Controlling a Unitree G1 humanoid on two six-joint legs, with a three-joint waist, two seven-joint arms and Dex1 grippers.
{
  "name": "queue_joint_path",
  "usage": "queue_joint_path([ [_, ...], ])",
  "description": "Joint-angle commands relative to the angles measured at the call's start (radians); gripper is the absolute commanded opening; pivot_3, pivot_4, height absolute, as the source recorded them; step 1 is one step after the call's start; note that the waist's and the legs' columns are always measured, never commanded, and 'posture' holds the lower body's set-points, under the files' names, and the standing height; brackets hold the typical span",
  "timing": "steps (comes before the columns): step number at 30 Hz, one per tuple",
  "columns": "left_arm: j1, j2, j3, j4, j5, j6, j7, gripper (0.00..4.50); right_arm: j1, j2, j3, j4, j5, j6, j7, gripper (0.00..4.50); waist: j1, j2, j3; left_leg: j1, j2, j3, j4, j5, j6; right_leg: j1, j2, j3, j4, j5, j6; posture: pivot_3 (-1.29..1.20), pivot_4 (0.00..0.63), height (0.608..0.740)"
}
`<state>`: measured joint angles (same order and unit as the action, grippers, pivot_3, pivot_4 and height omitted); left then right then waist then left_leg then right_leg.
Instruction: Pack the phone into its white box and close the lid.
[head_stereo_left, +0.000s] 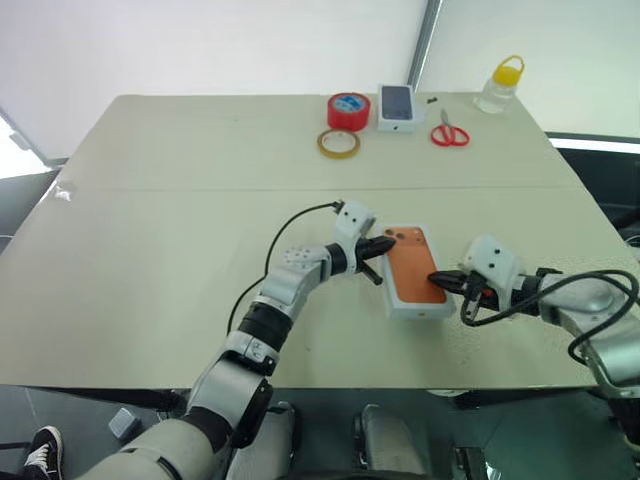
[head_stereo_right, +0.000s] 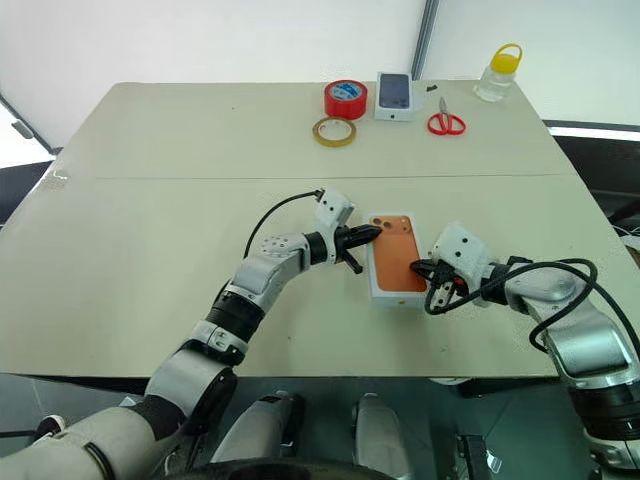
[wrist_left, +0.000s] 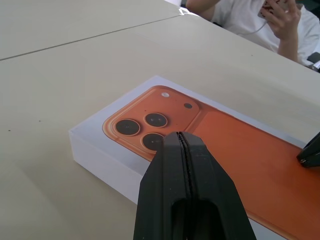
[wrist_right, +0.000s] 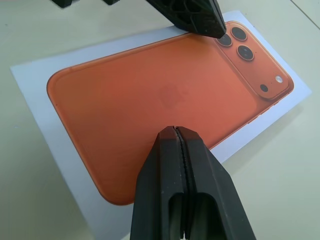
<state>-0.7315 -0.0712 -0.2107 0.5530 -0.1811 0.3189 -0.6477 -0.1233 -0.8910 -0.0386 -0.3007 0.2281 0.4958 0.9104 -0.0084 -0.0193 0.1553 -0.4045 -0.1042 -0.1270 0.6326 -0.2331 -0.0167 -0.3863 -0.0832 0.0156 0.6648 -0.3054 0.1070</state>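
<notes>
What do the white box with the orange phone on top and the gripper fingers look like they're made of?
White box: likely matte cardboard, with sharp folded edges and flat, dull walls. Its orange phone face looks smooth, perhaps printed. Left gripper and right gripper fingers: black moulded plastic, slight sheen.

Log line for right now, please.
left gripper: shut, tip at camera-lens end | right gripper: shut, tip at opposite end | white box: on table, orange phone face showing on top

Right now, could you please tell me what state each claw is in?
Left claw: closed, holding nothing, tip at the white box top.
Right claw: closed, holding nothing, tip at the same box.
</notes>
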Motion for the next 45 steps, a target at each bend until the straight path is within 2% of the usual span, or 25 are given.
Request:
queue_joint_path([
  [1,0.027,0.009,-0.001,0.005,0.011,0.018,-0.007,0.00,0.013,-0.009,0.017,0.002,0.008,0.023,0.022,0.02,0.000,0.000,0.000,0.000,0.000,0.000,0.000,0.000,0.000,0.000,0.000,0.000,0.000,0.000,0.000,0.00,0.150,0.740],
  [5,0.005,-0.004,0.046,-0.019,-0.029,0.040,0.008,0.00,-0.034,0.014,-0.012,0.024,0.040,0.057,0.004,0.02,-0.002,0.000,0.000,0.000,0.000,0.000,0.000,0.000,0.000,0.000,0.000,0.000,0.000,0.000,0.000,0.00,0.150,0.740],
  [10,-0.002,0.005,0.107,-0.105,-0.068,0.065,0.041,0.00,-0.167,0.083,-0.074,0.123,0.045,0.082,-0.108,0.02,-0.004,0.000,0.001,-0.002,0.000,0.000,0.000,0.000,0.000,-0.004,0.000,0.001,0.002,0.000,0.000,0.00,0.150,0.740],
  [18,0.015,0.057,0.126,-0.066,-0.002,0.053,0.159,0.00,-0.235,0.096,0.028,0.287,-0.126,0.005,-0.229,0.02,0.002,0.000,0.001,-0.004,-0.001,0.000,0.000,0.004,-0.006,-0.006,-0.001,0.001,0.001,0.000,0.000,0.00,0.150,0.740],
  [24,0.033,0.021,0.087,-0.053,-0.003,0.069,0.128,0.00,-0.259,0.131,0.074,0.337,-0.158,-0.005,-0.230,0.02,-0.001,0.000,0.001,-0.004,-0.001,0.000,0.000,0.004,-0.006,-0.006,-0.001,0.001,0.002,0.000,0.000,0.00,0.150,0.740],
  [31,-0.017,-0.033,0.074,-0.008,0.002,0.089,0.132,0.00,-0.266,0.138,0.066,0.335,-0.148,0.000,-0.217,0.02,-0.003,0.000,0.001,-0.004,-0.001,0.000,0.000,0.003,-0.006,-0.007,-0.001,0.001,0.002,0.000,0.000,0.00,0.150,0.740],
  [45,-0.003,-0.031,0.050,-0.072,0.012,0.104,0.102,0.00,-0.238,0.137,0.037,0.265,-0.118,0.014,-0.186,0.02,-0.003,0.000,0.001,-0.004,-0.001,0.000,0.000,0.003,-0.006,-0.007,-0.001,0.001,0.002,0.000,0.000,0.00,0.150,0.740],
])
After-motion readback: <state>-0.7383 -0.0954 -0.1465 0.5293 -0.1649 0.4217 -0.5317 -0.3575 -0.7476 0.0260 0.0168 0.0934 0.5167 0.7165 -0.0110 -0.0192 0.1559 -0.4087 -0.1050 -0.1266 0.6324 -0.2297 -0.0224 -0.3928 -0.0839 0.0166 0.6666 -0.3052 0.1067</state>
